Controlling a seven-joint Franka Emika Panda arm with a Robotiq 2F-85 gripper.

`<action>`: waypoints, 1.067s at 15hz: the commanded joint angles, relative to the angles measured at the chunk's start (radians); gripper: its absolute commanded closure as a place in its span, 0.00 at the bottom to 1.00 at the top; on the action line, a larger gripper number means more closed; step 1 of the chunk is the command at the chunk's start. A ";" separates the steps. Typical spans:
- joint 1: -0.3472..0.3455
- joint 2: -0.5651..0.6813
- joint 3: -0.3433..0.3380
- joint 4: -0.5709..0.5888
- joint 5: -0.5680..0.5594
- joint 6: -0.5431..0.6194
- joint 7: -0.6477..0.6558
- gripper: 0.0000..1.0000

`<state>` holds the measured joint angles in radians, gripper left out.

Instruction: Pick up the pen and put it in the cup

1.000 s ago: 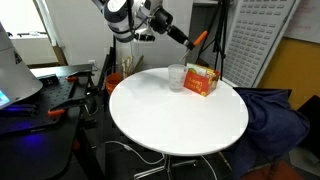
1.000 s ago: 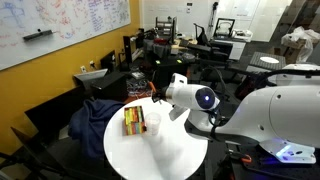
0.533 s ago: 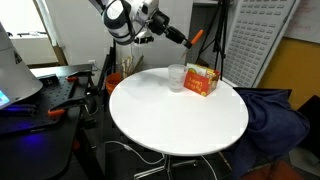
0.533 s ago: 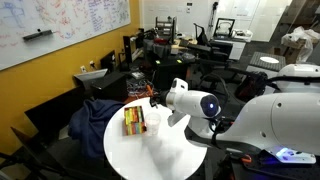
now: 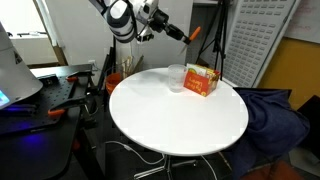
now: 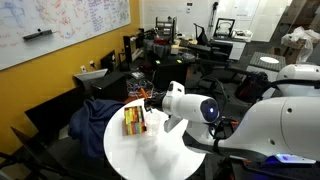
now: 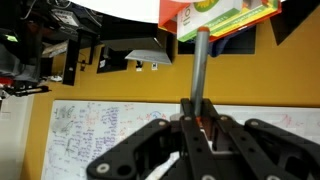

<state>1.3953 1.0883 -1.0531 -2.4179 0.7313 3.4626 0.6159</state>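
My gripper (image 5: 183, 34) is shut on the pen (image 5: 196, 35), whose orange-red end sticks out past the fingers. It hangs in the air behind and above the clear cup (image 5: 176, 77), well apart from it. The cup stands on the round white table (image 5: 170, 120) beside the orange-and-white box (image 5: 201, 80). In the wrist view the pen (image 7: 199, 75) runs as a greyish stick from between the fingers (image 7: 197, 125) towards the box (image 7: 225, 15). The gripper (image 6: 148, 97) is also above the cup (image 6: 152, 124) in the second exterior view.
A white perforated panel (image 5: 250, 35) stands behind the table and a dark blue cloth (image 5: 275, 115) lies on a chair beside it. A black bench with tools (image 5: 50, 95) is on the other side. A yellow wall with a whiteboard (image 6: 70, 30) is behind.
The arm has carried the pen a little way level over the far side of the table. The cup and the box have not moved.
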 commanded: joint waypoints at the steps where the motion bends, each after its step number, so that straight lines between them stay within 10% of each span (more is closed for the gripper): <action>1: -0.019 0.007 -0.002 -0.031 -0.002 -0.001 -0.003 0.96; 16: -0.044 0.011 0.013 -0.010 -0.004 -0.007 -0.040 0.96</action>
<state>1.3522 1.1098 -1.0314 -2.4406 0.7589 3.4556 0.5657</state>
